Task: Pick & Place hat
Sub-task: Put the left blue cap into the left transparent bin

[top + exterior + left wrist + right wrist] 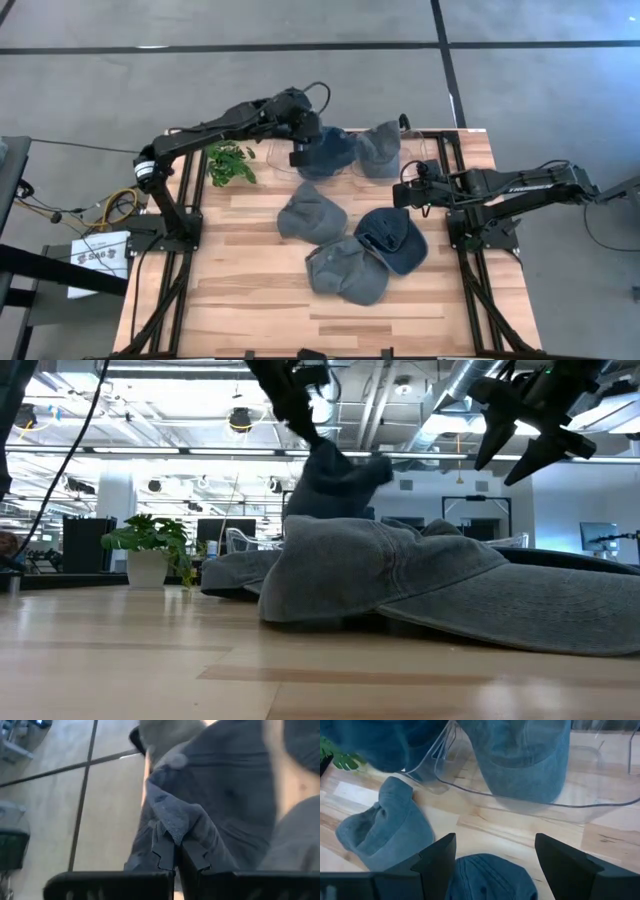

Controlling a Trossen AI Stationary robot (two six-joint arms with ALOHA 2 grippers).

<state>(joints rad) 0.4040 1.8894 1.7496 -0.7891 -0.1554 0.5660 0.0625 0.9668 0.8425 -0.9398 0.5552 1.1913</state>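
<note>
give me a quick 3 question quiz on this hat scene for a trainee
1. True or false: the left end effector is shut on a dark blue hat.
2. How many hats lie loose on the bare wood of the table? A) one B) three C) five
3. Fill in: the right end effector hangs ____ above the table, holding nothing.

Key: 1 true; 2 B; 3 open

Matt denim-like cloth hats [312, 213], pale wooden table [250, 290], clear glossy plastic tray [520, 800].
</note>
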